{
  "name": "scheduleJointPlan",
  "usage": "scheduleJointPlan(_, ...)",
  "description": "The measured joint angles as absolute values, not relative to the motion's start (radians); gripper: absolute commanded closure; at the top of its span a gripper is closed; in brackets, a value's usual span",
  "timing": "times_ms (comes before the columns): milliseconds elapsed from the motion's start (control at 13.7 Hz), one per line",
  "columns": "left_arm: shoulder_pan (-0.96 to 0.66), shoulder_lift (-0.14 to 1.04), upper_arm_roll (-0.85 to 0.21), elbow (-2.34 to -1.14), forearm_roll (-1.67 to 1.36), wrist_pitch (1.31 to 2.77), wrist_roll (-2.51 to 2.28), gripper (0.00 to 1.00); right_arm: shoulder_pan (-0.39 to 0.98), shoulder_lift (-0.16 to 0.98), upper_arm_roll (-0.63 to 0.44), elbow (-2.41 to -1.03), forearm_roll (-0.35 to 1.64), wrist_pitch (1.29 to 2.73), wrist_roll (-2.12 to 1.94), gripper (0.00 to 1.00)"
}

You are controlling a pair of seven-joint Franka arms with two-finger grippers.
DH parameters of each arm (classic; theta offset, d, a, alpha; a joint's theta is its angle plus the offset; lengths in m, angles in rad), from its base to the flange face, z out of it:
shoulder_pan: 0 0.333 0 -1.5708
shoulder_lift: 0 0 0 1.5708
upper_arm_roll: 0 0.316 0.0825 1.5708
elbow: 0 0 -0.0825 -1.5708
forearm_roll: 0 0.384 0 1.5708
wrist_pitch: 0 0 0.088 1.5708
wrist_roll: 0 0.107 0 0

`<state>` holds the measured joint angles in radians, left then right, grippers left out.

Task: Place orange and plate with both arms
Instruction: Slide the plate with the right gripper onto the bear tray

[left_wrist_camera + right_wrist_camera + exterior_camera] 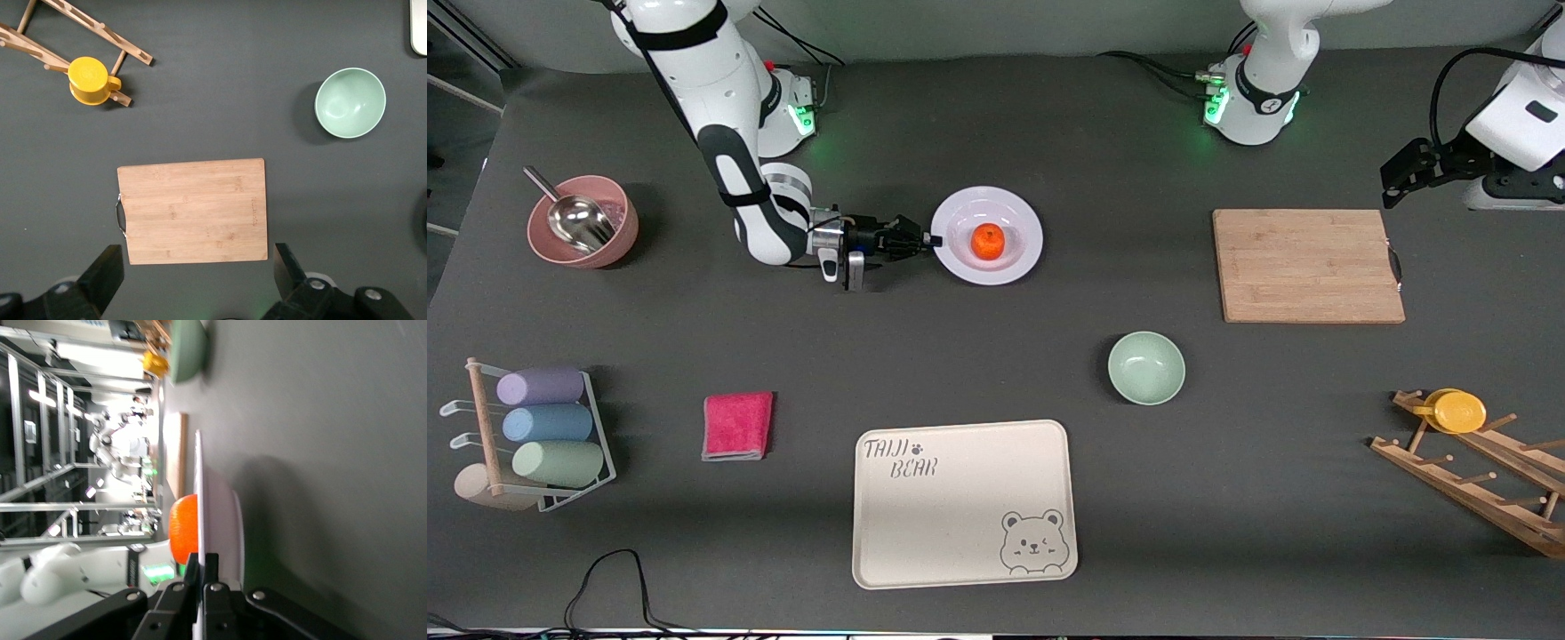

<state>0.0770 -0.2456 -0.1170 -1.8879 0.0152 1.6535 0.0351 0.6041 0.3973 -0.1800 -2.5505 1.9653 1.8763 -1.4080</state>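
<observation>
The plate [220,513] is being cut off by the right wrist view's edge, and part of the orange [183,528] is being hidden by its rim.

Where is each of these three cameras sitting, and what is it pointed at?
Front view: high, facing both arms; right gripper pinches the plate holding the orange.
Left wrist view: looks down on the cutting board; open left gripper shows.
Right wrist view: level with the plate's rim.
Both wrist views share the green bowl.
</observation>
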Motion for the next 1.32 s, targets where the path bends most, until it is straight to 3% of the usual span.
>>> scheduleJointPlan(439,0.074,-0.232,-0.117,-1.888,0.005,1.682,0.035,0.00,0.480,0.096,-0.184,-2.533,1.741,1.875,-1.065,1.00)
scheduleJointPlan(659,0.073,-0.231,-0.117,-1.888,0.005,1.682,0.035,0.00,0.474,0.065,-0.186,-2.485,1.726,1.887,-1.004,1.00)
scheduleJointPlan(878,0.073,-0.231,-0.117,-1.888,0.005,1.682,0.035,0.00,0.459,0.180,-0.196,-2.333,1.726,1.898,-0.978,1.00)
scheduleJointPlan(1317,0.072,-0.231,-0.117,-1.887,0.004,1.683,0.035,0.00,0.451,0.560,-0.255,-1.793,1.721,1.899,-0.804,1.00)
